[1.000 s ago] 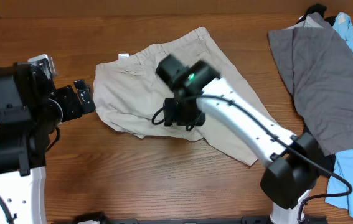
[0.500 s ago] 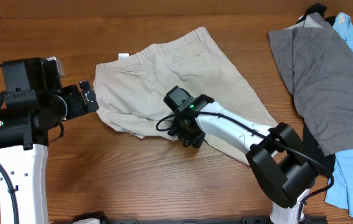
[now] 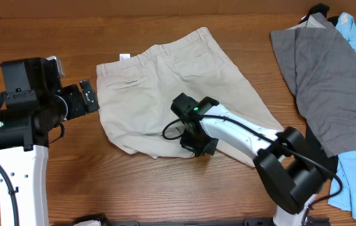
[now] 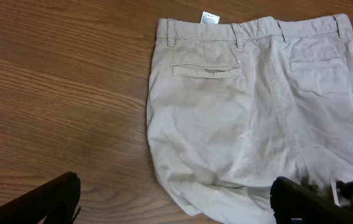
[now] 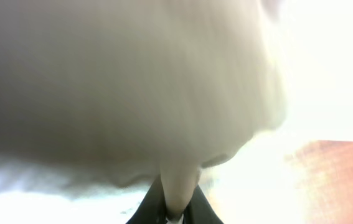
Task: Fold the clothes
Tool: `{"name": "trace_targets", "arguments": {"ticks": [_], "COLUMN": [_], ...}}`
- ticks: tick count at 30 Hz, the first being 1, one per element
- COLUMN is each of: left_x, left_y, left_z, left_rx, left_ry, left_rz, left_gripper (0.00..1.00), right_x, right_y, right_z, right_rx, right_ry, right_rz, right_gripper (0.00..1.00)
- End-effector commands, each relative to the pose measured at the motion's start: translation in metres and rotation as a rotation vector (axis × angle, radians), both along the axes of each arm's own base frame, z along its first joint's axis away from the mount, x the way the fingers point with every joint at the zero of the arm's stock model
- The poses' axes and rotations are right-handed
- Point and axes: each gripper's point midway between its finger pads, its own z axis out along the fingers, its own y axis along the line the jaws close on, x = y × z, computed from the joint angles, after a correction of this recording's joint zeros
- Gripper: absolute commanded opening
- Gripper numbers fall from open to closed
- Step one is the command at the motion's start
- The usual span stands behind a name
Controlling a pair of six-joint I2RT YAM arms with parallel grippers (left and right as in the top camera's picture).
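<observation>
The beige shorts (image 3: 165, 88) lie back side up in the middle of the table, waistband toward the far left, with a small white tag (image 3: 124, 56) and welt pockets showing. In the left wrist view the shorts (image 4: 244, 112) fill the right half. My right gripper (image 3: 198, 143) is shut on the shorts' near hem, and the right wrist view shows a fold of beige cloth (image 5: 176, 186) pinched between the fingers. My left gripper (image 3: 88, 97) is open and empty at the shorts' left edge, its fingertips (image 4: 58, 196) spread wide above the wood.
A grey garment (image 3: 331, 81) lies at the right of the table over a light blue garment (image 3: 353, 169). Bare wooden tabletop (image 3: 134, 182) runs along the near side and left.
My right gripper has moved toward the near right, dragging the shorts' lower hem with it, and the left half of the shorts now lies flatter. The left arm swung in slightly, then stayed.
</observation>
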Motion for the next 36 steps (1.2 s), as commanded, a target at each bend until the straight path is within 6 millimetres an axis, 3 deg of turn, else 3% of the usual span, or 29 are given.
{"name": "trace_targets", "arguments": {"ticks": [1, 8, 11, 14, 17, 22, 28, 32, 36], "left_x": [0.004, 0.009, 0.011, 0.012, 0.012, 0.013, 0.016, 0.016, 0.015], "left_y": [0.005, 0.005, 0.006, 0.006, 0.007, 0.012, 0.014, 0.014, 0.014], "left_z": [0.005, 0.008, 0.01, 0.01, 0.011, 0.011, 0.013, 0.013, 0.012], "left_rx": [0.011, 0.017, 0.021, 0.021, 0.026, 0.063, 0.073, 0.073, 0.072], "left_ry": [-0.02, -0.045, -0.055, -0.059, -0.06, -0.063, -0.076, -0.076, -0.071], "left_rz": [0.018, 0.015, 0.012, 0.012, 0.015, 0.01, 0.017, 0.017, 0.017], "left_gripper": [1.0, 1.0, 1.0, 1.0, 1.0, 1.0, 1.0, 1.0, 1.0], "right_x": [-0.017, -0.053, -0.052, -0.05, -0.058, -0.086, -0.088, -0.091, -0.086], "right_y": [0.017, -0.003, -0.016, -0.011, 0.01, 0.072, 0.112, 0.133, 0.137], "right_z": [0.039, 0.067, 0.067, 0.067, 0.07, 0.071, 0.067, 0.056, 0.027], "right_rx": [0.175, 0.171, 0.107, 0.13, 0.228, 0.331, 0.324, 0.316, 0.23], "right_ry": [0.03, 0.132, 0.115, 0.108, 0.111, 0.013, -0.167, -0.24, -0.271], "right_rz": [0.095, 0.171, 0.178, 0.192, 0.281, 0.472, 0.513, 0.554, 0.526], "right_gripper": [0.11, 0.32, 0.38, 0.41, 0.45, 0.62, 0.63, 0.62, 0.59]}}
